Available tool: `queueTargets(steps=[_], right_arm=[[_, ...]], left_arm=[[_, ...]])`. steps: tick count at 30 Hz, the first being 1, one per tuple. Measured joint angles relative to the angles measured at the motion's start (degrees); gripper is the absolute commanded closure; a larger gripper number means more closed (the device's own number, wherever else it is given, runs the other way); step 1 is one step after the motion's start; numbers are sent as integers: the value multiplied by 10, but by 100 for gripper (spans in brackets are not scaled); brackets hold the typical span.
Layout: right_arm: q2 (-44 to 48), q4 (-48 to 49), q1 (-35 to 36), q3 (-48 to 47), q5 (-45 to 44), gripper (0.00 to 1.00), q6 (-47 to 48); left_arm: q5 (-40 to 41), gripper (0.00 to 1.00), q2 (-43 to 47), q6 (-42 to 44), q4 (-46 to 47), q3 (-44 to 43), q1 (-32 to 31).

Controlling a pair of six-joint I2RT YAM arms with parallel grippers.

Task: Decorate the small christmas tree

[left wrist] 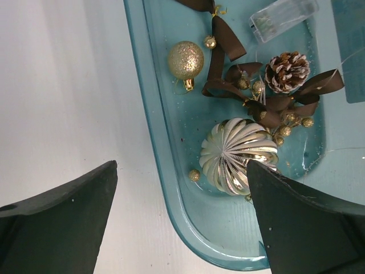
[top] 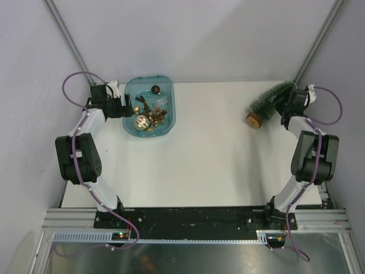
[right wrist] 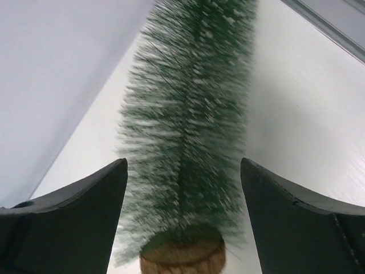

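At the far left of the white desk (top: pixel 217 148), in the overhead view, a blue tray (top: pixel 140 91) is seen holding a heap of gold and brown ornaments. The left gripper (top: pixel 126 108) is placed at its left rim. The small christmas tree (top: pixel 269 101) is laid on its side at the far right of the desk, well apart from the tray. Its brown base (top: pixel 254 120) is turned toward the desk's middle, and the right gripper (top: pixel 282 107) is just beside it.

From the left wrist, the tray's (left wrist: pixel 154 131) contents are told apart as they cannot be from above: a ribbed gold ball (left wrist: pixel 236 157), a glittered gold ball (left wrist: pixel 185 60), a frosted pine cone (left wrist: pixel 287 71), brown ribbon (left wrist: pixel 228 45), small gold beads (left wrist: pixel 194 174) and a clear plastic case (left wrist: pixel 283 17). The left gripper (left wrist: pixel 182 171) is spread wide across the rim, one finger outside the tray, the other overlapping the ribbed ball; nothing is held.

From the right wrist, the tree (right wrist: pixel 188 125) is shown blurred, base (right wrist: pixel 183 254) nearest. It is framed by the right gripper (right wrist: pixel 183 168), whose jaws are parted with the bristles reaching both fingers.
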State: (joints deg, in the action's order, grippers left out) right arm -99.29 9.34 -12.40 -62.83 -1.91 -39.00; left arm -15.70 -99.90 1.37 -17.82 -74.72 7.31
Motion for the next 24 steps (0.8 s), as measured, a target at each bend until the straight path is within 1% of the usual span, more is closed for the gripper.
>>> queueTargets(steps=[1, 5, 11, 13, 15, 18, 19, 21, 24], right_arm=[[-17, 1, 1, -24, 4, 20, 0], [-71, -3, 10, -91, 4, 36, 2], [-137, -44, 27, -157, -5, 48, 13], [-149, -64, 32, -165, -10, 55, 17], [-154, -84, 38, -169, -18, 67, 24], [-157, -112, 48, -179, -30, 93, 37], [-157, -120, 52, -184, -35, 96, 41], [-157, -128, 59, -189, -42, 99, 50], [-153, -141, 79, -189, -55, 100, 66]], left_arm=[[0, 0, -4, 0, 0, 0, 0], [1, 0, -26, 0, -2, -8, 0], [0, 0, -40, 1, -3, -10, 0], [-1, 0, -40, 1, -3, -10, 0], [-2, 0, -40, 1, -3, -10, 0], [-8, 4, -40, 1, -3, -10, 0], [-11, 5, -40, 1, -3, -10, 0], [-16, 9, -40, 1, -3, -10, 0], [-30, 14, -40, 1, -2, -7, 0]])
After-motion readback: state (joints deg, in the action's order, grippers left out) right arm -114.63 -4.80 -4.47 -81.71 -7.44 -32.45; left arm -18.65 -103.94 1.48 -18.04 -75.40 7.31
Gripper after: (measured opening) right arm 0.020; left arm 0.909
